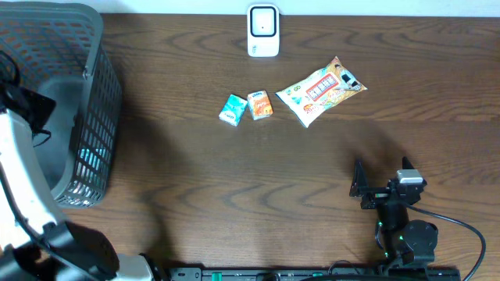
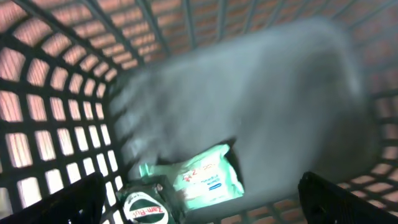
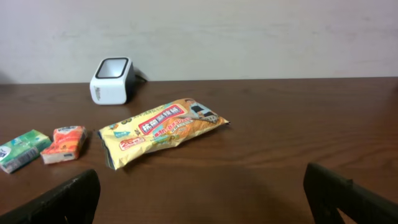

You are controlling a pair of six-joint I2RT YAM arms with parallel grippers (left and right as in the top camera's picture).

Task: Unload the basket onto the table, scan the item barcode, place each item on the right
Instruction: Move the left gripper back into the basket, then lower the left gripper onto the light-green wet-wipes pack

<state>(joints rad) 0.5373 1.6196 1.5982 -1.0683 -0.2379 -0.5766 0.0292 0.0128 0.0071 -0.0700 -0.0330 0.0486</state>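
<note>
Basket [image 2: 56, 93] walls ring the spread left claw [image 2: 199, 186]; right claw [image 3: 202, 175], also spread, sits near table [image 3: 280, 124] edge.

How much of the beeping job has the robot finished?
Two items already lie in the basket, so probably scanned: a green-and-white pack and a dark item. The left gripper hangs open above them, holding nothing; the right gripper is open and empty too. Left on the table by the scanner: a teal pack, an orange pack and a snack bag.
</note>
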